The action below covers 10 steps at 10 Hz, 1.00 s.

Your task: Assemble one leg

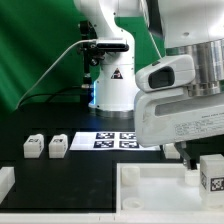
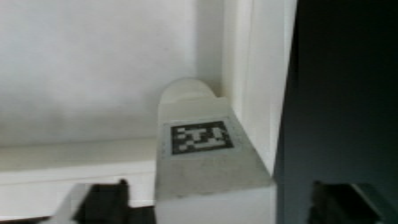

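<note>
One leg [image 1: 211, 172], a small white block with a black-and-white tag, stands at the white panel's [image 1: 150, 188] corner on the exterior view's right. My gripper [image 1: 190, 158] hangs just beside it, mostly hidden by the hand. In the wrist view the leg [image 2: 201, 137] lies between my two dark fingers [image 2: 100, 200], with a gap showing on each side. The gripper [image 2: 222, 192] is open around the leg. The panel [image 2: 89, 80] fills the area behind it. Two more legs [image 1: 34, 146] [image 1: 58, 146] stand on the black table at the exterior view's left.
The marker board [image 1: 110, 140] lies flat behind the panel, in front of the arm's base [image 1: 110, 90]. A white block [image 1: 5, 182] sits at the exterior view's left edge. A green backdrop stands behind the table.
</note>
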Motion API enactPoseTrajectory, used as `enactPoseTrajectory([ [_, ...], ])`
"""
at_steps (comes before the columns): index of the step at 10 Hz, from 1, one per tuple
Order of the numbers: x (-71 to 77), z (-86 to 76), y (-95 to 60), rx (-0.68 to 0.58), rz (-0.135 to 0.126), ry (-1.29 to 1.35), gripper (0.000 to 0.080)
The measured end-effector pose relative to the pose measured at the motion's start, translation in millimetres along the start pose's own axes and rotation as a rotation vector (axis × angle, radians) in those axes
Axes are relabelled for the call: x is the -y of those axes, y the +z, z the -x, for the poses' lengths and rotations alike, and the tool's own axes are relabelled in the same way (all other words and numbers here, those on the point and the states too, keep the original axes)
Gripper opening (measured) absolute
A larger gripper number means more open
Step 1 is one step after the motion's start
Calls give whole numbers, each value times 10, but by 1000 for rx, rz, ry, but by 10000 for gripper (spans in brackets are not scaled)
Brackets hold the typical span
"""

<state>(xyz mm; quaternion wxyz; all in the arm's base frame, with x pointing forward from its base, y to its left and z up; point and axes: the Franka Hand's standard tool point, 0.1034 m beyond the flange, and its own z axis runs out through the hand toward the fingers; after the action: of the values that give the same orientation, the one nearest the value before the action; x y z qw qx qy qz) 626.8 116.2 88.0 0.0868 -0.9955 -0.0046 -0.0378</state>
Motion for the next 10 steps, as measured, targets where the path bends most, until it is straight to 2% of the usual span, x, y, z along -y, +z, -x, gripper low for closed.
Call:
enactPoseTrajectory([
  [1,-5,1,0,0,0,1,293],
  [4,-15,-12,4,-13,-2,38,294],
  [6,-50,-4,4,-96,-25,287,295],
  [7,-49,15,-4,-108,-50,468,295],
  [8,-56,14,-9,-108,-56,620,295],
  [10,-56,20,-9,-103,-66,755,295],
])
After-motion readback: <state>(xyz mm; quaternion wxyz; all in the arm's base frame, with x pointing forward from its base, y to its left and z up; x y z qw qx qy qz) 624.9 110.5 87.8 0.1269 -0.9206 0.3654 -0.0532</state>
